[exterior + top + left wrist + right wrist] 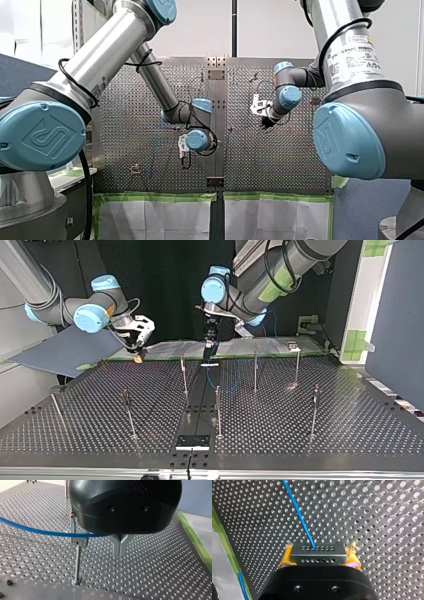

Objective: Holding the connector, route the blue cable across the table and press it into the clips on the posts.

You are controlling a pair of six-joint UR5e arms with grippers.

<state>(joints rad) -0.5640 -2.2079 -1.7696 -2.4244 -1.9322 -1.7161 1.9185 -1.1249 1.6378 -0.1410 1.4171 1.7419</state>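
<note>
My right gripper [320,558] is shut with its yellow pads [287,558] on a small metal connector [317,552] pierced with holes. The blue cable [299,512] leaves the connector and runs away over the perforated table. In the left wrist view the cable [37,531] comes in level, passes a clip [79,541] on a thin post [78,562] and ends at my left gripper's metal fingers [117,545], which are shut on it. In the top view my left gripper [210,357] hangs over the table's far middle and my right gripper [139,357] at the far left.
Several thin posts stand on the table, among them ones at the middle [184,372], right of it [255,370] and nearer [217,410]. A black plate [192,441] lies at the near edge. Green tape [155,197] lines the table's border.
</note>
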